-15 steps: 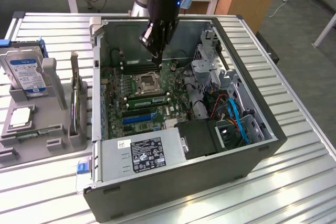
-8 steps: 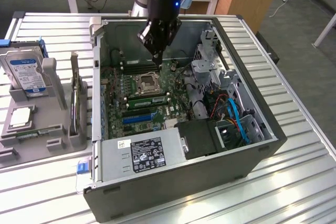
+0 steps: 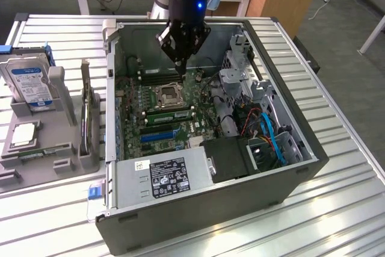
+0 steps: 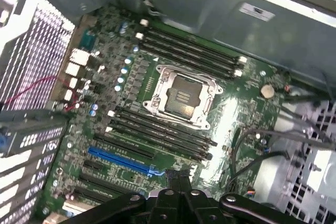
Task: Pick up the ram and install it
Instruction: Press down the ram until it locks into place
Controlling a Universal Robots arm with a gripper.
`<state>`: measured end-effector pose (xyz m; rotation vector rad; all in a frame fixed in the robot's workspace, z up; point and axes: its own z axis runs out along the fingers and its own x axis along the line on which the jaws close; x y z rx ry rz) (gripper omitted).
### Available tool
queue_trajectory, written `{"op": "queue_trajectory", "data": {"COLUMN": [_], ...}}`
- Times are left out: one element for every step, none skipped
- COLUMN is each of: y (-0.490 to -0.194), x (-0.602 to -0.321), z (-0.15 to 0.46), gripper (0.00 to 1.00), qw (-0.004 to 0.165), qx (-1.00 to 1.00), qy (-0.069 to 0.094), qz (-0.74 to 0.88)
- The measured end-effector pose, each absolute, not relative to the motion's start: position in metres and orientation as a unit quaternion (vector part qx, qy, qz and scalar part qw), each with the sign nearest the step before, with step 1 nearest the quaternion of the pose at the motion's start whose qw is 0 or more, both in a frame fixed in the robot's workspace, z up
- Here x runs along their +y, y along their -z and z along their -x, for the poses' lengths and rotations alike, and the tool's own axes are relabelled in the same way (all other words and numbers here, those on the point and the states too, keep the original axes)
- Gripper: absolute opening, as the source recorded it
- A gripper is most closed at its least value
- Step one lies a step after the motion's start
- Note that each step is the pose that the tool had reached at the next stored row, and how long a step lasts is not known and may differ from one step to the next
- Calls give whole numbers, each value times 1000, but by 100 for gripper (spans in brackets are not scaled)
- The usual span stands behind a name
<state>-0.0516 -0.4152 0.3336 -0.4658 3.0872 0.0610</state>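
- Your gripper (image 3: 182, 69) hangs inside the open computer case (image 3: 210, 215), above the board and near the processor socket (image 3: 168, 93).
- Its fingers are pressed together and hold nothing; in the wrist view the gripper (image 4: 178, 179) is empty as well.
- The ram (image 3: 171, 111) appears to sit in the parts tray, well apart from the slots beside the socket.
- You seem to be still before the pickup, not at the seating stage.
- Any later push calls for a straight, even press on the stick's top edge.
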Motion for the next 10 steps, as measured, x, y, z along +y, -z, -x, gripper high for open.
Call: {"op": "queue_trajectory", "data": {"y": [-334, -334, -334, -334, -334, -334, -334, -334, -334, -334], "x": [-415, -415, -415, -415, -415, -415, -415, -415, -415, -415], "z": [52, 52, 52, 52, 52, 52, 52, 52, 52, 52], "gripper": [10, 10, 10, 10, 10, 10, 10, 10, 10, 10], "qw": [10, 10, 10, 10, 10, 10, 11, 11, 11, 11], "qx": [990, 991, 992, 993, 994, 995, 996, 997, 997, 998], "qy": [-19, -19, -19, -19, -19, -19, -19, -19, -19, -19], "qz": [141, 132, 124, 115, 107, 97, 89, 80, 72, 63]}}
